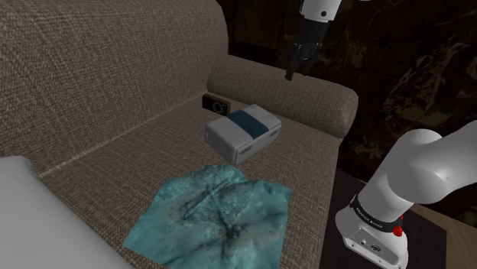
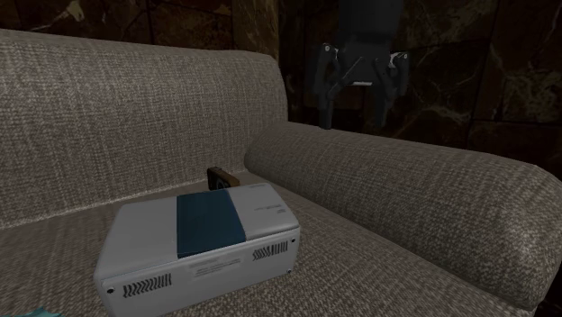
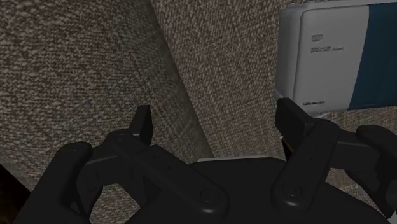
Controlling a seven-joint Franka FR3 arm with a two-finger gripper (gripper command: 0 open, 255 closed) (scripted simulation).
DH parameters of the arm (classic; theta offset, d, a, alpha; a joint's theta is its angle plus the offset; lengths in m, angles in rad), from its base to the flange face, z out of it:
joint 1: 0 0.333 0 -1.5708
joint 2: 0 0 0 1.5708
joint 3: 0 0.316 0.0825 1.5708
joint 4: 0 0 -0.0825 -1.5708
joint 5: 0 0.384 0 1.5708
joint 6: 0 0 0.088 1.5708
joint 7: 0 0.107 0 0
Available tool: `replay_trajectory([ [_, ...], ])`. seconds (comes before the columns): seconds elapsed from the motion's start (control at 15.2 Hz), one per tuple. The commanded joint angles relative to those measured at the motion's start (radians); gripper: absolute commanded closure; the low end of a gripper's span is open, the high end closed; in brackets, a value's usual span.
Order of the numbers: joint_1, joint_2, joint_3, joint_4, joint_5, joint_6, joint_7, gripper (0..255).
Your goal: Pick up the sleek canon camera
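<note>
- Claw [image 2: 354,110] hangs open above the sofa's armrest [image 2: 405,194], its two black fingers well apart, with nothing between them.
- In the shoulder view the claw [image 1: 293,67] is a thin dark shape over the armrest [image 1: 306,95]. The second exterior view faces it and shows the gap plainly.
- Looking down past the claw [image 3: 216,124], the wrist view takes in woven sofa fabric and an end of the white box [image 3: 331,57].
- The shoulder view adds a crumpled teal cloth [image 1: 210,214] at the seat's front edge and the white arm [image 1: 405,183] off the seat's front corner.
- A few lines of small dark print sit on the box's white face beside its blue band, too small to read. The second exterior view shows vent slots along the side of the white box [image 2: 203,239].
- The camera [image 1: 216,102] is small, flat and black with a brownish edge, and a round dark patch on it may be its lens.
- It lies at the seat's back edge against the backrest [image 1: 99,69], near the armrest corner and just behind the white box [image 1: 243,130].
- In the second exterior view only one end of the camera [image 2: 221,178] peeks out behind the box.
</note>
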Motion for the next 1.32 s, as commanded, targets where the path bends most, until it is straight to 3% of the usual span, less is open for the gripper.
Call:
replay_trajectory([
  [0.0, 0.018, 0.063, 0.016, 0.021, 0.008, 0.044, -0.003, 0],
  [0.66, 0.08, 0.396, 0.078, 0.196, 0.013, 0.205, -0.042, 0],
  [1.25, 0.134, 0.705, 0.135, 0.441, -0.021, 0.269, -0.061, 0],
])
